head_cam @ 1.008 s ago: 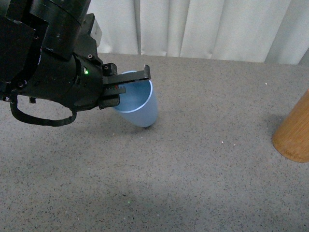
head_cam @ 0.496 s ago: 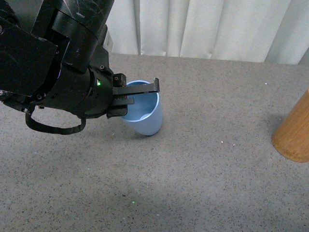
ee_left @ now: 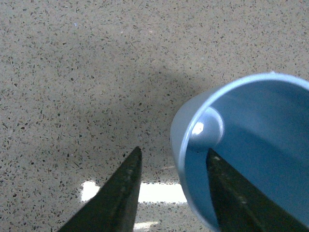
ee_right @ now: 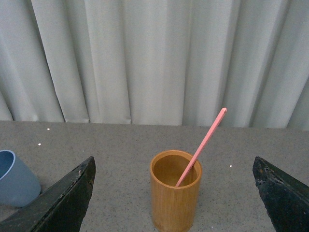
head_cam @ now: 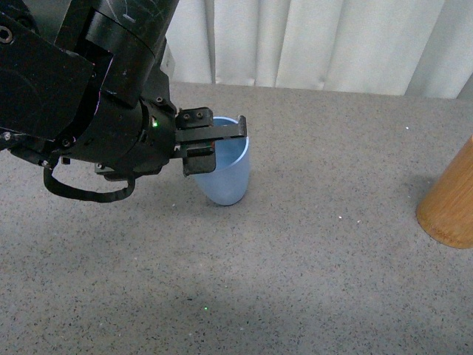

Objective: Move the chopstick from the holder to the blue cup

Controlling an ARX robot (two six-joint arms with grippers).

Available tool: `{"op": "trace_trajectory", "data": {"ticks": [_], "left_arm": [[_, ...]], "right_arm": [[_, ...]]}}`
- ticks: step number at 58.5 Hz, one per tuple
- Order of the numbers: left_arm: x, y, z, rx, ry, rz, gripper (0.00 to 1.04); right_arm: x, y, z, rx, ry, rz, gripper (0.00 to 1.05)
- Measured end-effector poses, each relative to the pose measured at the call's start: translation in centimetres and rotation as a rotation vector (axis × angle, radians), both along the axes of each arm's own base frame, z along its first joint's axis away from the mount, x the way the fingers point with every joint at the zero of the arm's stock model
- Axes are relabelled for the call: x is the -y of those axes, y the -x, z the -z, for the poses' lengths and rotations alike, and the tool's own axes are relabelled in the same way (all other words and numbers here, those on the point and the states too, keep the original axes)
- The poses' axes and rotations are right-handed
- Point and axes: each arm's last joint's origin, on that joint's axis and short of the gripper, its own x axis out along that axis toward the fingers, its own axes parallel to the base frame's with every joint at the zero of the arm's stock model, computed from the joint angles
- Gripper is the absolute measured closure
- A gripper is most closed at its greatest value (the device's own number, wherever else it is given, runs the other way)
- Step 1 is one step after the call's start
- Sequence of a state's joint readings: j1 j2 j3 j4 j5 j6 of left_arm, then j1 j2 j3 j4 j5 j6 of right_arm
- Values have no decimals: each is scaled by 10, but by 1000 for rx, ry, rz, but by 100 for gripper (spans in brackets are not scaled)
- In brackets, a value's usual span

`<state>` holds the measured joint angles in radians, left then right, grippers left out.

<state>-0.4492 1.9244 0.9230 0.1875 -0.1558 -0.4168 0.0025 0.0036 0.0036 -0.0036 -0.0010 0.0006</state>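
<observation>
We've stood the leaning blue cup (head_cam: pixel 225 181) upright, ready to receive; our left pincer (ee_left: pixel 174 152), slackened, straddles its rim. The chopstick (ee_right: pixel 203 145) waits in the holder (ee_right: pixel 175 208) at three o'clock, right pincer (ee_right: pixel 174 162) spread empty.

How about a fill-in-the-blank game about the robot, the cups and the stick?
1. The chopstick leaning in the holder is coloured ____.
2. The left gripper has one finger inside the ____ cup and one finger outside it.
3. The right gripper is open and holds ____.

Missing words: pink; blue; nothing.
</observation>
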Motion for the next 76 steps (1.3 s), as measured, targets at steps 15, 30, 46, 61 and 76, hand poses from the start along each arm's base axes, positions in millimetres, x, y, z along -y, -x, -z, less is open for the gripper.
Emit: {"op": "trace_trajectory", "data": {"ticks": [15,30,46,61,76], "left_arm": [[4,-2,-4,6,7,2,21],[1,-4,-5,4,41,-48,7],[-18,-8,-18,61,98,-156,7],[-96,50,-34,782,-68,-115,52],[-153,138,-34,750,-139,-131,95]], "right_arm": [[0,0,0,0,0,0,10],[0,0,0,0,0,0,10],[0,0,0,0,0,0,10],[0,0,0,0,0,3,10],[0,0,0,0,0,-1,10]]}}
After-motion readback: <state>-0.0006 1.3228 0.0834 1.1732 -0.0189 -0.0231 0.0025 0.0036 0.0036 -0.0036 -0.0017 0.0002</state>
